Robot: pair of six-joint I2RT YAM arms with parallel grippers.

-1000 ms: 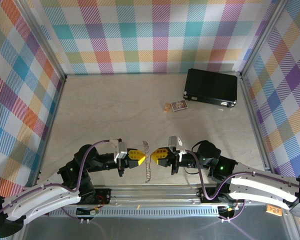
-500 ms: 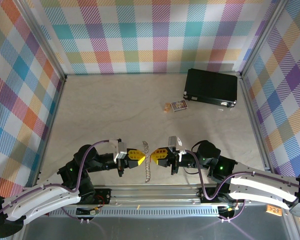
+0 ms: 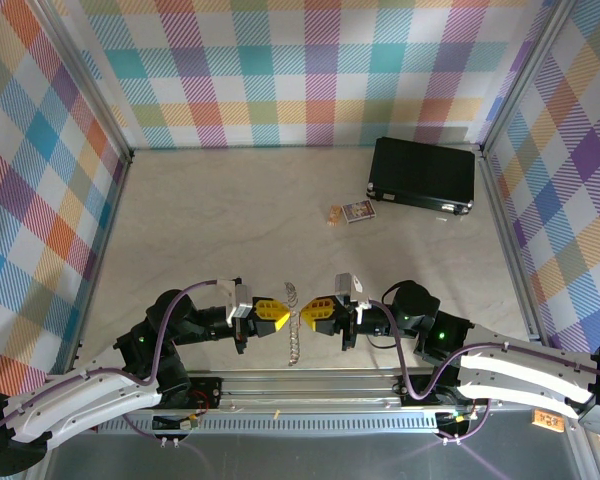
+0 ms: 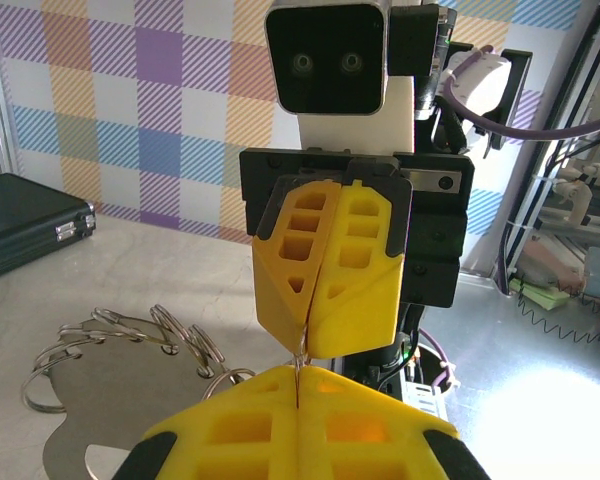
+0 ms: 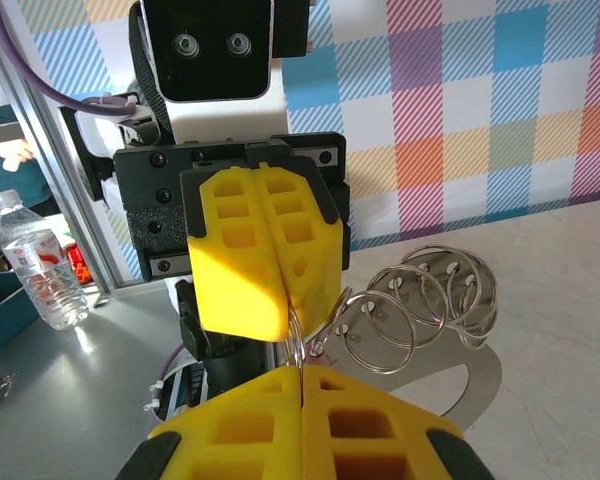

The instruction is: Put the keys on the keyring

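The keyring is held in the air above the near middle of the table, directly between the two grippers. It consists of a flat grey metal plate carrying a row of overlapping wire split rings. It is judged light, rigid at the plate, and springy and slick at the rings. The thin round wire is liable to twist or slip under a pinch, so the flat plate offers the surer hold. The left gripper is fully closed, its yellow pads meeting on a strand of ring wire. The right gripper is likewise closed on ring wire from the opposite side, with the tips of the two nearly touching. The plate hangs clear of the surface. The front rail lies close on the near side of the work. Open table extends ahead to the printed card and black case, both well apart.
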